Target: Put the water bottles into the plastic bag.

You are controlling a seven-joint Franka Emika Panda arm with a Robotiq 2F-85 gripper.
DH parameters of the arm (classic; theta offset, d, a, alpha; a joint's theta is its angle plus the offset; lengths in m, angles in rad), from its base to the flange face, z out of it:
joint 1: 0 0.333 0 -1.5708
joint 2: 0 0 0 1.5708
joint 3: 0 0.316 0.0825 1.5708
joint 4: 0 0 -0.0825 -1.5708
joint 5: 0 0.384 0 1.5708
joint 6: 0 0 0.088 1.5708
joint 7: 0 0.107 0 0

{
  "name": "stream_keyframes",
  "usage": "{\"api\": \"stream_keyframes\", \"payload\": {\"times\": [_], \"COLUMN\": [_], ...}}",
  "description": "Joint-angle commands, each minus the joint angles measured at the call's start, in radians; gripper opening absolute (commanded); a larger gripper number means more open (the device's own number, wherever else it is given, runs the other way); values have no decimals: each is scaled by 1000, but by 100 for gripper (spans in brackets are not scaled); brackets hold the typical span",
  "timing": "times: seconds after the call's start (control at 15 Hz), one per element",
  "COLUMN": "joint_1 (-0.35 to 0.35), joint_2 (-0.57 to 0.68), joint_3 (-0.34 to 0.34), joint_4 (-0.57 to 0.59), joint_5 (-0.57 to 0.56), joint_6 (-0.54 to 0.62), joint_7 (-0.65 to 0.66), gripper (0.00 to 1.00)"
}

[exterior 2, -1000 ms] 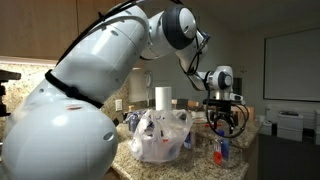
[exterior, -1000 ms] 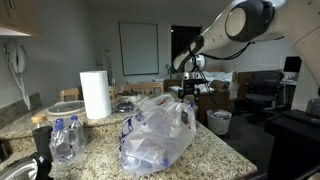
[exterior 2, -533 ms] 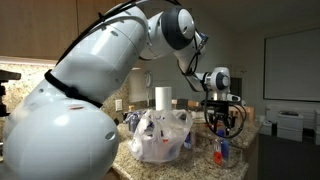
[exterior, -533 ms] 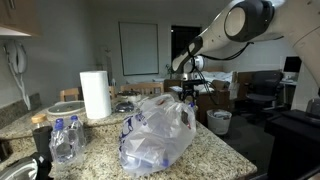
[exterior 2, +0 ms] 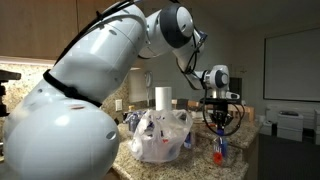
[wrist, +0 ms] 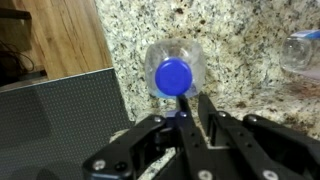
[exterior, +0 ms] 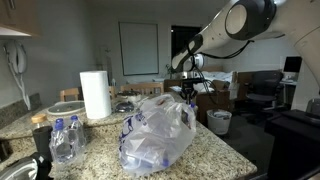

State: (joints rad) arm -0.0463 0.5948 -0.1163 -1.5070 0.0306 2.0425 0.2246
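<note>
Pincer [wrist: 193, 102] narrow, fingers nearly together, tips right at the blue cap of one water bottle [wrist: 173, 75]. Can't tell if they actually clamp it. Bottle stands upright on the granite bench [wrist: 250, 40], near its edge and just beside the plastic bag [exterior 2: 160, 135], not in it. Bag sits crumpled mid-bench. Two more bottles [exterior: 64, 139] stand upright on the bag's other side in an exterior view, near the paper towel roll [exterior: 95, 95].
</note>
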Motion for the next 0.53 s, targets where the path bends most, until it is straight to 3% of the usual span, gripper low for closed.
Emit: {"api": "stream_keyframes", "payload": {"times": [0.0,0.13,0.2,0.33,0.47], "joint_1": [9,10,5,0,5], "joint_2": [-67,-69,-77,-96,-108], "joint_3": [-4,-5,-1,4,4], "joint_4": [-49,-40,-42,-56,-70], "joint_5": [-6,0,14,30,28], "joint_6": [-11,-15,-15,-17,-7], "joint_7": [61,94,109,121,133], "gripper": [5,7,31,34,46]}}
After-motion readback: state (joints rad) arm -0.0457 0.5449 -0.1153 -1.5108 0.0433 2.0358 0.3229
